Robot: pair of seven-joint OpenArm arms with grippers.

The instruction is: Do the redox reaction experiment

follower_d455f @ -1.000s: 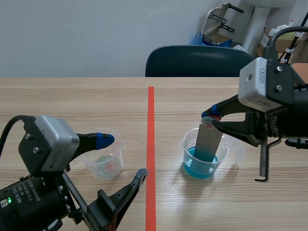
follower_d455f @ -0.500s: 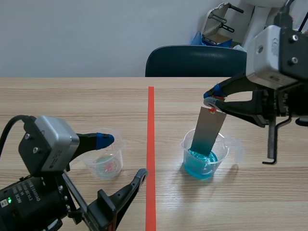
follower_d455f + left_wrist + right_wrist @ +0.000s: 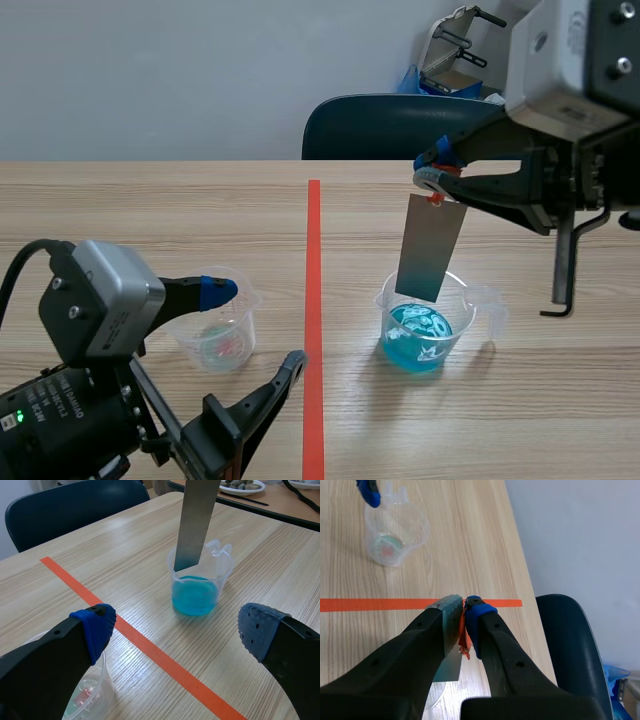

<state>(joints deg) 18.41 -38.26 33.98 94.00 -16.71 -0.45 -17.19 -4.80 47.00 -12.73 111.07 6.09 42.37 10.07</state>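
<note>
A grey metal strip [image 3: 428,250] hangs upright over a clear beaker of blue liquid [image 3: 420,335]. Its lower end is just inside the rim, above the liquid. My right gripper [image 3: 437,183] is shut on the strip's top end, by a small red tag; in the right wrist view the fingers [image 3: 464,617] pinch the strip [image 3: 447,667]. My left gripper [image 3: 250,330] is open, low at the near left, one pad over a small clear beaker [image 3: 215,335] with a reddish trace at its bottom. In the left wrist view the blue beaker [image 3: 197,587] and strip [image 3: 197,525] are ahead of the open gripper [image 3: 177,630].
An orange-red tape line [image 3: 313,300] runs down the middle of the wooden table. A dark blue chair [image 3: 410,125] stands behind the far edge. The clear beaker [image 3: 395,535] also shows in the right wrist view, beyond the tape.
My right gripper has risen, lifting the strip up out of the blue liquid; the liquid surface now ripples. The left arm has not moved.
</note>
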